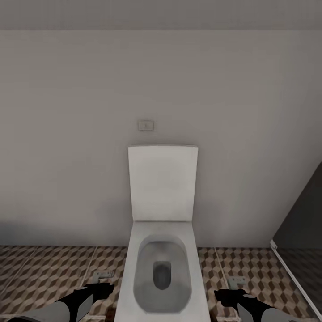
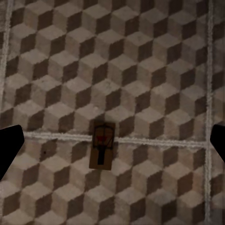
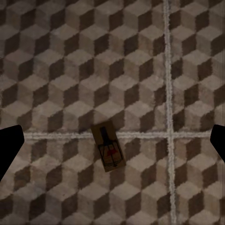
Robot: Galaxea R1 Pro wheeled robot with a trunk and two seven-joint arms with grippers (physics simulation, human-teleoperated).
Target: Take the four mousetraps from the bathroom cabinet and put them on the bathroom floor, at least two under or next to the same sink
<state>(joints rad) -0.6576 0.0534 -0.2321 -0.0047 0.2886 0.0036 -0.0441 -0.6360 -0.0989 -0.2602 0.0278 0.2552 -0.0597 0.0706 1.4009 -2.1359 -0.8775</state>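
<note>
toilet (image 1: 162,268) centre, lid up | mousetraps (image 1: 103,274) (image 1: 236,281) on bathroom floor (image 1: 49,268) either side

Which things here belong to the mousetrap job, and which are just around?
Job:
- small flat brown wooden mousetrap under the left pincer
- second brown mousetrap under the right pincer
- cube-patterned brown and beige floor tiles

Just around:
- white ceramic toilet
- small grey wall plate

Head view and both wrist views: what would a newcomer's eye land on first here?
The white toilet with its lid up, dead centre against the grey wall. Next, the cube-patterned bathroom floor, with one mousetrap lying across a grout line in the left wrist view and another mousetrap lying askew in the right wrist view. The left gripper and right gripper hang wide open over the floor either side of the toilet.
</note>
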